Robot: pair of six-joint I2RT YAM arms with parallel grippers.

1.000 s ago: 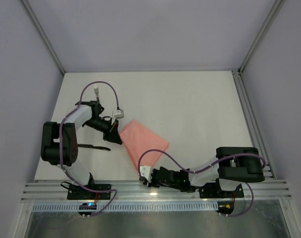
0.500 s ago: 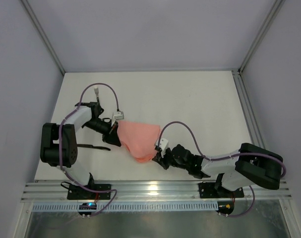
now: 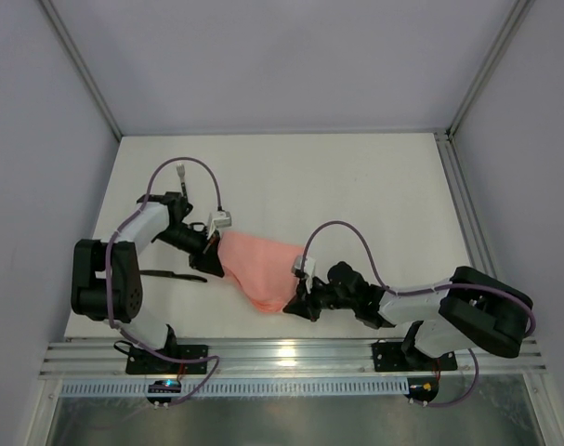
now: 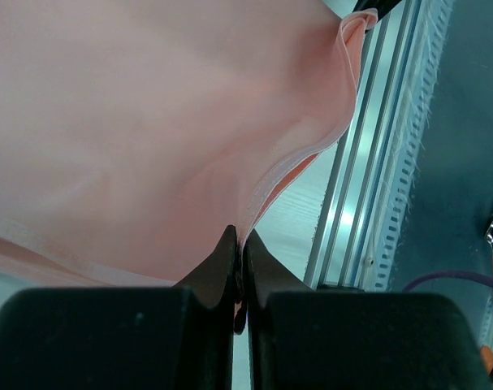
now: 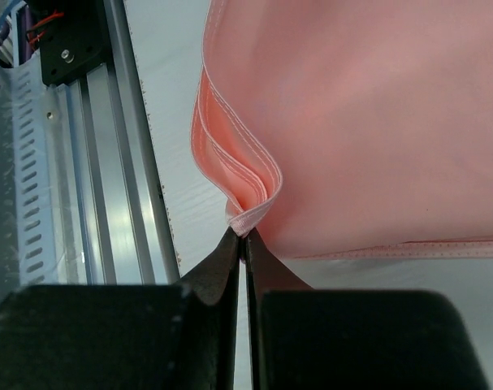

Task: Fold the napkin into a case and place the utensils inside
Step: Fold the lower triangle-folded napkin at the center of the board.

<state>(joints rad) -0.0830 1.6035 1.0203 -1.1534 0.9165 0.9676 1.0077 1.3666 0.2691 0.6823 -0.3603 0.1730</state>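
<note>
The napkin (image 3: 255, 267) stretches lengthwise between the two sets of jaws, left jaws clamped on its left edge, right jaws pinching its folded right corner, the right jaws nearer the table's front edge.

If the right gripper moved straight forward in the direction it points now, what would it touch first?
The napkin: the right gripper is shut on its folded edge, and the pink sheet fills the way ahead. Further on, perhaps the left gripper, though depth is unclear.

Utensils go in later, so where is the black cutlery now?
Top view, left side: the black cutlery lies flat beside the left arm, just left of the napkin.
</note>
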